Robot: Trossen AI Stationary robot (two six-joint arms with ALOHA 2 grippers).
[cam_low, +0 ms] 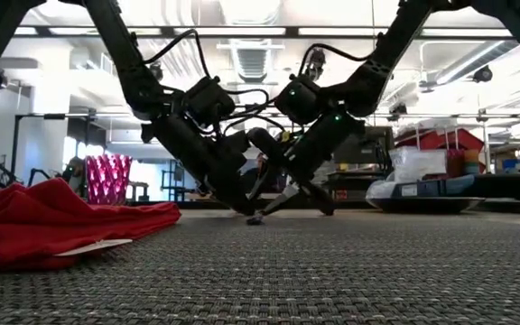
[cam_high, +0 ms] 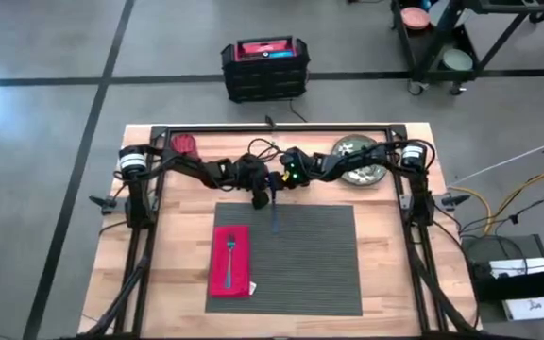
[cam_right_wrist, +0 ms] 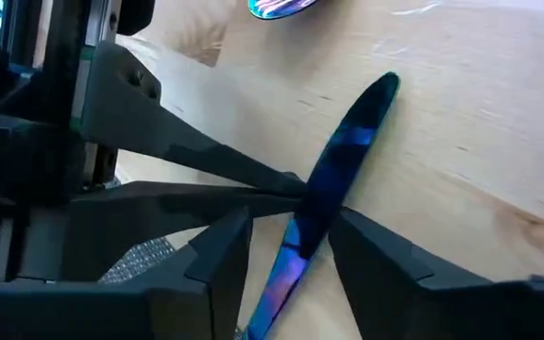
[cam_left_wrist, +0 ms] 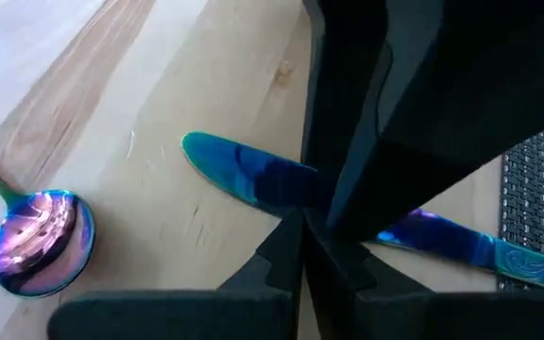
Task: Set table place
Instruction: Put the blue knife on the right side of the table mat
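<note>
Knife (cam_right_wrist: 343, 165) work comes first: both grippers meet at the mat's (cam_high: 319, 264) far edge, and the right gripper (cam_right_wrist: 296, 222) has its fingers part open around the blade, so it should pinch square. Whether the left gripper (cam_high: 260, 198) grips, I cannot tell; it crowds the spot. Spoon (cam_left_wrist: 41, 241) lies close by, fork (cam_high: 230, 255) on napkin (cam_high: 231, 274).

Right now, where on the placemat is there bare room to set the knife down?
The dark grey ribbed placemat is bare across its middle and right, beside the red cloth napkin carrying the fork. Its far edge is crowded: both grippers meet over the iridescent blue knife.
</note>
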